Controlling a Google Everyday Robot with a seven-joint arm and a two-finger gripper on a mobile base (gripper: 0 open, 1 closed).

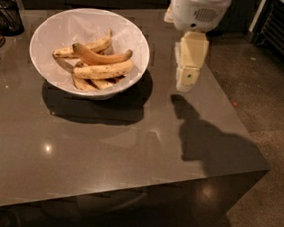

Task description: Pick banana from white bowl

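Camera view shows the task hardly begun. The gripper (186,81) hangs above the table (104,152) near its right edge, pointing down and clear of the surface, with its shadow (199,135) thrown on the tabletop below and toward the camera. It carries nothing. Whether it is released or clenched I cannot tell, since it is seen edge-on as one pale block.

The white bowl (65,26) stands off to the gripper's left as the camera sees it, apart from it with bare table between. The banana (103,71), the thick, nearly straight pale one, lies across the middle of the bowl, on the side nearer the camera. Just behind and touching it is a darker curved banana (99,57), with a thinner speckled banana (83,47) farther back. At least one more banana seems to lie beneath it, though this is partly hidden.

So nothing is done yet, as far as can be judged: no approach over the bowl, no descent, no grasp and no lift. What remains is to travel leftward across to the bowl, come down on the banana without disturbing its neighbours, close on it and raise it clear of the rim.
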